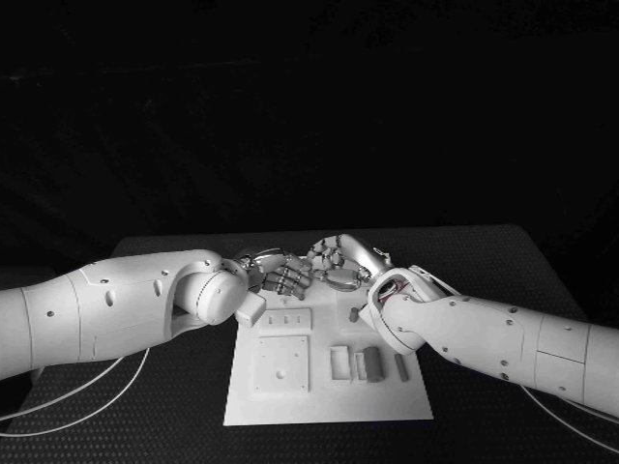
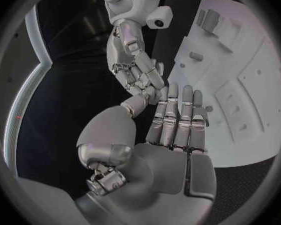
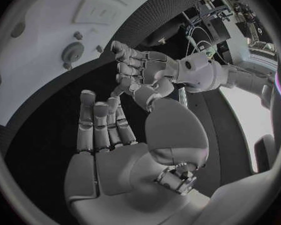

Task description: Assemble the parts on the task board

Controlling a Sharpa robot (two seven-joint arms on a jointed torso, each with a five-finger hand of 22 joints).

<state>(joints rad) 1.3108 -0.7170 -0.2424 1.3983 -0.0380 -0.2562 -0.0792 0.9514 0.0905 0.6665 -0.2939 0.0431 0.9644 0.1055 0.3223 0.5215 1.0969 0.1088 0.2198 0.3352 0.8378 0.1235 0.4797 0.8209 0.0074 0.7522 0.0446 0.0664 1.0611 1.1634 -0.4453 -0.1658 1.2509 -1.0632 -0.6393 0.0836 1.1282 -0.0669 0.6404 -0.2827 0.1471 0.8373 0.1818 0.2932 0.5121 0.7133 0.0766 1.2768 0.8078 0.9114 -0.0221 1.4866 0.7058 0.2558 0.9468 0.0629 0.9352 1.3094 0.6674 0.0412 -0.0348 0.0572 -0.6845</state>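
the two hands meet fingertip to fingertip at the middle of the head view, just above the top edge of the task board (image 1: 329, 387), which lies in the lower centre of the frame on the black table (image 1: 505, 251). the left hand (image 1: 280, 277) reaches in from the left edge of the picture and the right hand (image 1: 340, 263) from the right; their fingers touch or nearly touch, which reads like a handover or a shared grip on something small, but no piece can be made out between them, so i cannot tell whether either hand holds anything. in the left wrist view the left hand's fingers (image 2: 178, 115) lie straight and close together, with the thumb reaching toward the other hand. several parts (image 1: 354, 362) stand in a row at the lower centre of the board, near the right forearm and untouched, so the assembly looks to have much left to do.
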